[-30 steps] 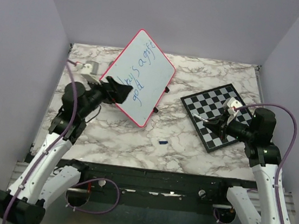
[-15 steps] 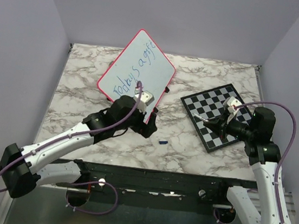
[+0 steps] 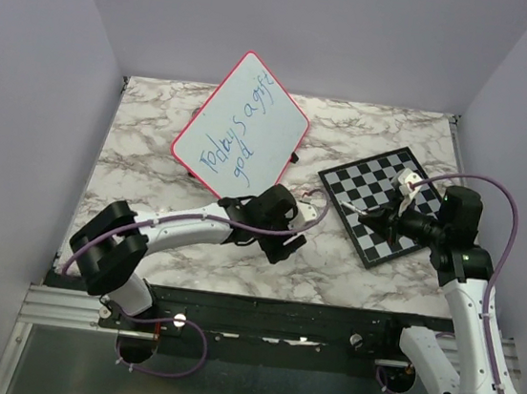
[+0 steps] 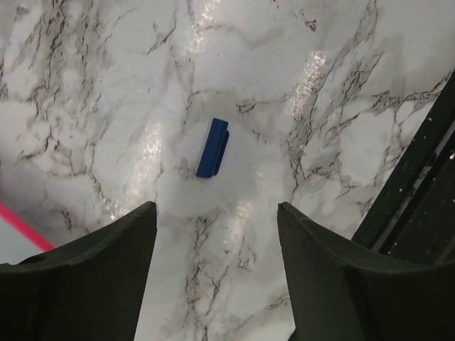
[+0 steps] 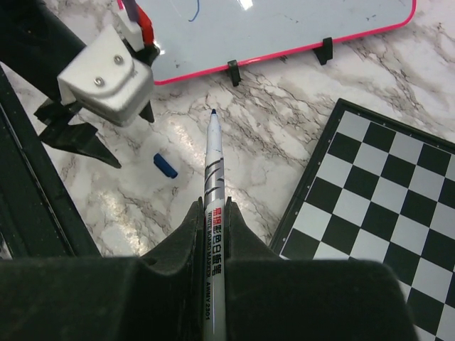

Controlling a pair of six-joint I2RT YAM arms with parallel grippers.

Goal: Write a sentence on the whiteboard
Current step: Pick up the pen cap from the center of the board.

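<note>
The whiteboard (image 3: 275,120) has blue words (image 3: 235,140). Our left gripper (image 4: 215,210) is wide open, empty, above a blue cap (image 4: 212,148); our right gripper (image 5: 212,214) pinches a marker (image 5: 212,162).

Two white-shelled robot arms, the left arm (image 3: 182,230) and the right arm (image 3: 468,313), have black joints and trail looping purple cables (image 3: 477,179). The left gripper (image 4: 215,213) has matte black fingers (image 4: 85,277), and its white wrist block (image 5: 106,74) shows two screws.
</note>
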